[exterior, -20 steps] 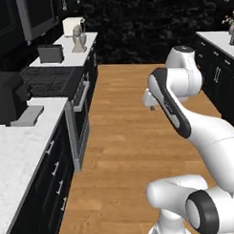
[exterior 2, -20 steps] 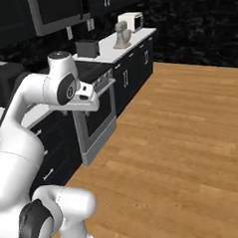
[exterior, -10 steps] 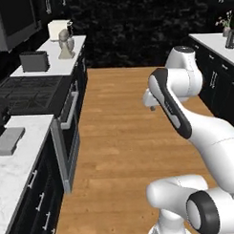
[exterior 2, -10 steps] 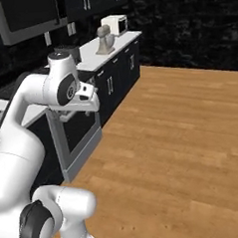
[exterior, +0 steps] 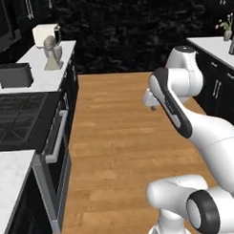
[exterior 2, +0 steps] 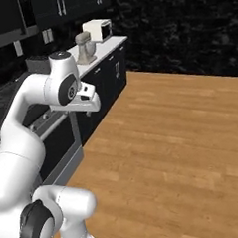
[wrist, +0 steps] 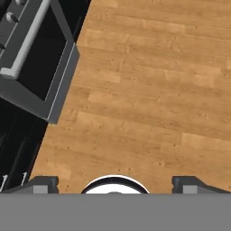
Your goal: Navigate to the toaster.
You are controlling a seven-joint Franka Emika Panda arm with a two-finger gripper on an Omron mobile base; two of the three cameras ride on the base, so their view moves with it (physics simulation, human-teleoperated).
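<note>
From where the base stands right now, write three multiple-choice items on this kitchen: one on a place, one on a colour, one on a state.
1. Where does the toaster sit?
A. on the white counter just past the stove
B. on the wood floor
C. on top of the oven

2. What colour is the stand mixer?
A. red
B. beige-grey
C. blue

3. How is the gripper?
A. shut on a cup
B. shut on the toaster
C. open over bare floor

Answers: 1 A, the left base view shows it on the counter beyond the burners. 2 B, its body is dull beige. 3 C, the hand view shows the fingertips wide apart with nothing between.
</note>
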